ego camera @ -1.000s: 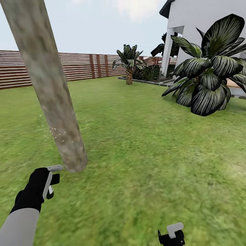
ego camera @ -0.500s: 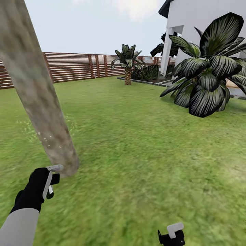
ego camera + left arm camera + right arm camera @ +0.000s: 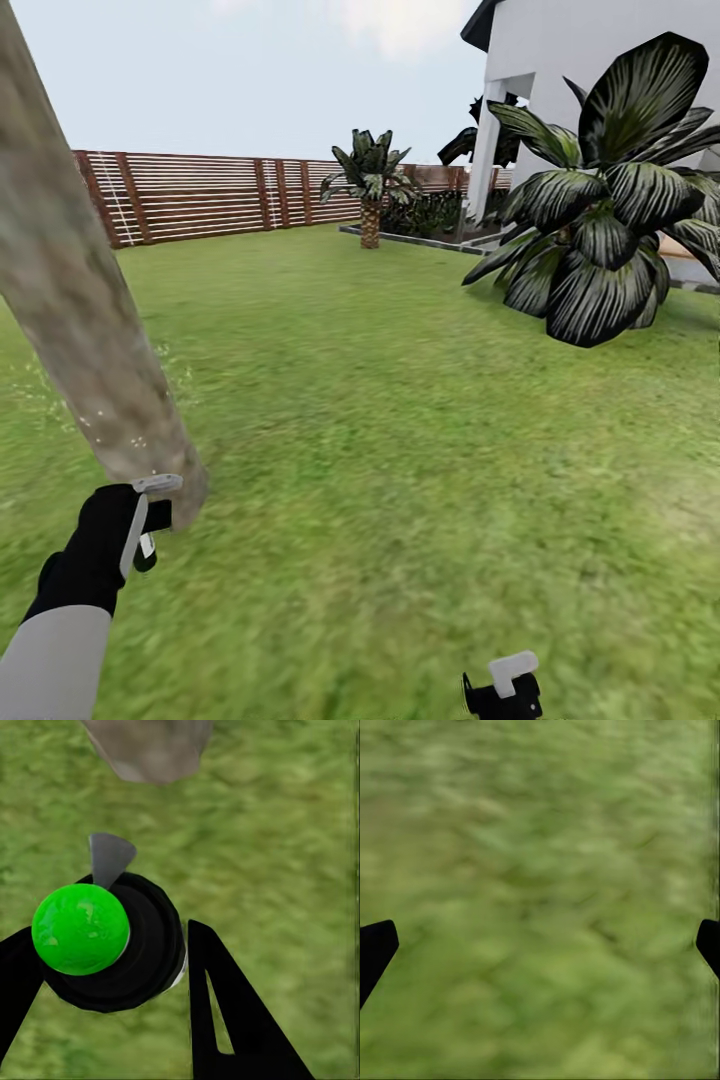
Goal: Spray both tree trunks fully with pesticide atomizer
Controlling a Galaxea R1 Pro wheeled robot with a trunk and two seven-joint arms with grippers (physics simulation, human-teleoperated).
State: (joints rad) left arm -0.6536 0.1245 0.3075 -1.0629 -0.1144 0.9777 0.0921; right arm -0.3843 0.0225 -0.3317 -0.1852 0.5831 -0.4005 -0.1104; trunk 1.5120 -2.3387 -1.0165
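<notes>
- While our left end effector point(image 3: 112, 967) grips the pesticide atomizer point(image 3: 112, 945) round its black neck, its nozzle faces the tree trunk point(image 3: 95, 370) close ahead.
- We judge it light, rigid, slippery; hold the neck.
- Our right end effector point(image 3: 540, 945) hangs wide over lawn point(image 3: 420, 450).

Green lawn point(image 3: 420, 450) — tree trunk point(image 3: 90, 340), short palm point(image 3: 370, 195), broad-leaved plant point(image 3: 600, 230) rooted in it.

Mottled grey-brown tree trunk point(image 3: 85, 330), green lawn point(image 3: 420, 450), brown slatted fence point(image 3: 220, 195), green-capped black atomizer point(image 3: 105, 941)
</notes>
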